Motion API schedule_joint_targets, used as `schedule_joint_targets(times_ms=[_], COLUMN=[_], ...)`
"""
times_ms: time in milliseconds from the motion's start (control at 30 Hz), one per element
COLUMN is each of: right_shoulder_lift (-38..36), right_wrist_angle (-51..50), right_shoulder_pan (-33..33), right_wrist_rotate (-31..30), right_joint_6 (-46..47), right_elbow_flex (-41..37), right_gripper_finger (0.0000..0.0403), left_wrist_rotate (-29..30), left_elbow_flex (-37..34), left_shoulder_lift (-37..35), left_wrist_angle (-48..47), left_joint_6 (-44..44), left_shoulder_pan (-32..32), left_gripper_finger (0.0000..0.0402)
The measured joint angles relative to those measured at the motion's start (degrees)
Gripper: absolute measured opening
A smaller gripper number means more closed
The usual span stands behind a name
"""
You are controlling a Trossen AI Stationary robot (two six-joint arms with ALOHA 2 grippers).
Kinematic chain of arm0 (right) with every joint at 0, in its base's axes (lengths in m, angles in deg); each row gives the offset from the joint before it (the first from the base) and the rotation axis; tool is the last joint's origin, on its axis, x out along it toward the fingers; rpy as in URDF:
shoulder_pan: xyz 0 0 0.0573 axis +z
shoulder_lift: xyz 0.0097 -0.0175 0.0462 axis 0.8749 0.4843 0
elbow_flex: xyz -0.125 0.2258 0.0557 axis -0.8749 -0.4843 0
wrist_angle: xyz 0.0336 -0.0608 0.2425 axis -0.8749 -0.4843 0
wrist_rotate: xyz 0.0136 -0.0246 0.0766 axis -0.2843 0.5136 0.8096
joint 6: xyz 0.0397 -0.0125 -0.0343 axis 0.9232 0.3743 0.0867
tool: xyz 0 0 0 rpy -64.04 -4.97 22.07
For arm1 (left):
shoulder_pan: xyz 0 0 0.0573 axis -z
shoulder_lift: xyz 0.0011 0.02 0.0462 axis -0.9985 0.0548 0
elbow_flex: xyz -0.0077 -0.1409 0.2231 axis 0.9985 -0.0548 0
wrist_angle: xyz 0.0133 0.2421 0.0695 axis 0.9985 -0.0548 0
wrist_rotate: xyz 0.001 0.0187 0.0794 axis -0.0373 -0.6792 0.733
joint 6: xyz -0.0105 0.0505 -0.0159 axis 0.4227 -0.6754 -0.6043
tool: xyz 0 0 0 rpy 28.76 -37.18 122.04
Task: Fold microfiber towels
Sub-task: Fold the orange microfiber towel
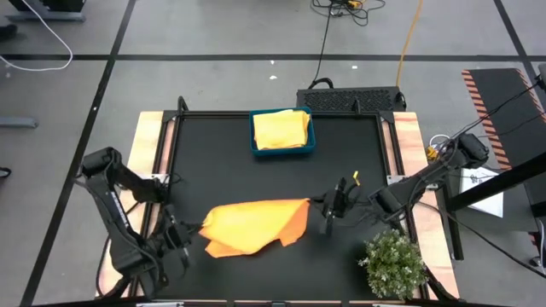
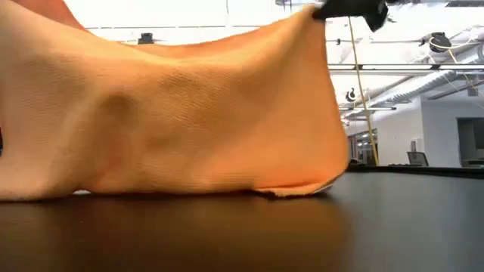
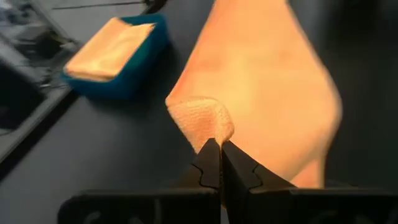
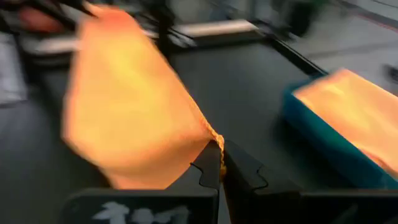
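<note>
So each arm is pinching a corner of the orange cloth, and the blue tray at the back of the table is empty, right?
Not quite: the teal tray is not empty. The high view shows a folded yellow towel lying in it. The rest holds: the left gripper and the right gripper are each shut on an edge of the orange towel.

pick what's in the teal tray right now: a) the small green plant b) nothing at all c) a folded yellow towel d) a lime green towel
c, the teal tray at the far side of the table holds a folded yellow towel, while the plant stands on the table's near right corner.
</note>
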Motion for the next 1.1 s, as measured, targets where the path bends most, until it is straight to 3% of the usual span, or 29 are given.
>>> schedule_joint_targets(times_ms=[133,400,700,800,900,1000,1100], right_shoulder_lift=[-1.2,-5.2,-9.9,-10.3,-9.5,-9.0,-9.0], right_wrist_angle=[8.6,20.3,21.7,13.5,0.6,-8.8,-11.2], right_shoulder_pan=[0.0,0.0,0.4,0.5,-0.7,-3.4,-6.4], right_wrist_rotate=[9.9,32.6,38.4,38.0,33.2,30.3,27.7], right_joint_6=[-5.9,-6.1,7.2,12.0,20.8,29.4,32.5], right_elbow_flex=[0.0,0.0,0.1,0.1,-0.6,-3.4,-7.7], right_gripper_finger=[0.0,0.0,0.0,0.0,0.0,0.0,0.0], left_wrist_rotate=[2.5,1.2,-5.4,-5.4,-5.7,-6.9,-10.6], left_elbow_flex=[3.3,10.9,15.6,14.8,11.8,5.8,-2.2], left_shoulder_lift=[-1.6,-3.2,-3.4,-3.4,-4.0,-6.7,-10.0], left_wrist_angle=[5.2,22.0,40.4,36.4,25.5,19.2,19.0], left_joint_6=[-8.0,-28.6,-42.4,-40.2,-27.8,-15.1,-11.4], left_shoulder_pan=[0.7,0.8,0.9,1.0,-0.4,-2.4,-4.7], left_gripper_finger=[0.0001,0.0002,0.0003,0.0005,0.0004,0.0003,0.0007])
